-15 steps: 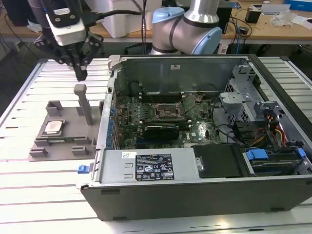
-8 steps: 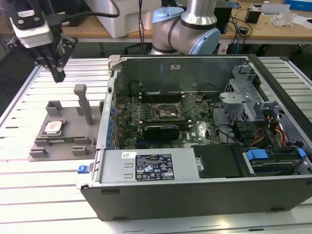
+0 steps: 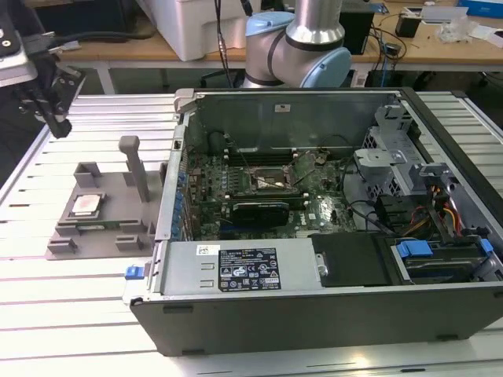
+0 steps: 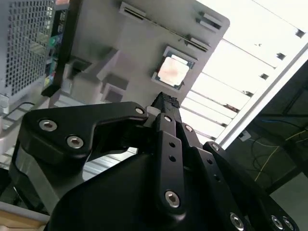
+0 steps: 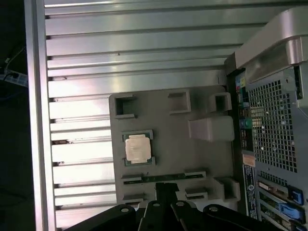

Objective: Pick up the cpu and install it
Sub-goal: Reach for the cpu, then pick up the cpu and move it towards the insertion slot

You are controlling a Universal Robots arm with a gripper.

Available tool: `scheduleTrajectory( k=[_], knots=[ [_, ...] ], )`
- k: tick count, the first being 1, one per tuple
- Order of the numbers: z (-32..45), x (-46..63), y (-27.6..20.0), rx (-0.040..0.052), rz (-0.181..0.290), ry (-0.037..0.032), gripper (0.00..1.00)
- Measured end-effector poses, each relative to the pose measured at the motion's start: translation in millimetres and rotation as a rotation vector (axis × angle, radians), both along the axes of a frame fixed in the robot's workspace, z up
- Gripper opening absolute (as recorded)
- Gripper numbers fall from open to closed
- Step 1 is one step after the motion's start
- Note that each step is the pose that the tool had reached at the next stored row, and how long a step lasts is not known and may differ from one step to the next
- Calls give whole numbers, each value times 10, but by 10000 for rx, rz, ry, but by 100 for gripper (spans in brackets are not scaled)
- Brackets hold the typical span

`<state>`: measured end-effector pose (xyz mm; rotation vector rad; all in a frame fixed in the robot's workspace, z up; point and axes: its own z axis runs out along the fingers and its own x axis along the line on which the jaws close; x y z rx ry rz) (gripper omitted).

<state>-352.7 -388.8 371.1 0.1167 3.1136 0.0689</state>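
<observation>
Silver-topped, the cpu (image 5: 139, 148) lies in the grey tray (image 5: 192, 159) on the tabletop (image 5: 144, 48) beside the computer case (image 5: 274, 120), so you have both pickup and installation left; the pincer (image 5: 166, 188) hovers above, pressed together, pinching nothing.

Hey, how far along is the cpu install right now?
Nothing looks done yet. The cpu lies in its grey tray, outside the computer case. In hand: nothing; the gripper hangs empty, apart from the cpu. Left: both the pick-up and the install.
</observation>
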Motion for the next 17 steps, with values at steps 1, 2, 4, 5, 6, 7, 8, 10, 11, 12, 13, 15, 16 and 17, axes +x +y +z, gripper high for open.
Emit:
scheduleTrajectory(
  k=[1,2,4,5,6,7,8,10,11,12,13,15,16,17],
  knots=[
    [-10,-78,4,-1,2,2,11],
    [-17,-151,6,0,0,1,11],
    [-23,-314,7,-1,2,3,11],
    [-24,-341,7,0,1,1,11],
    [-24,-357,7,0,0,1,11],
    [-25,-360,7,0,1,0,11],
    [-24,-359,7,0,2,1,11],
    [-24,-361,7,0,1,1,11],
    [-24,-362,7,-1,1,1,11],
    [-24,-362,7,0,0,1,11],
    [-24,-363,7,-1,1,1,17],
    [-24,-363,7,0,1,1,42],
    [-24,-364,8,-1,1,2,42],
    [-24,-364,7,-1,1,1,53]
  ],
)
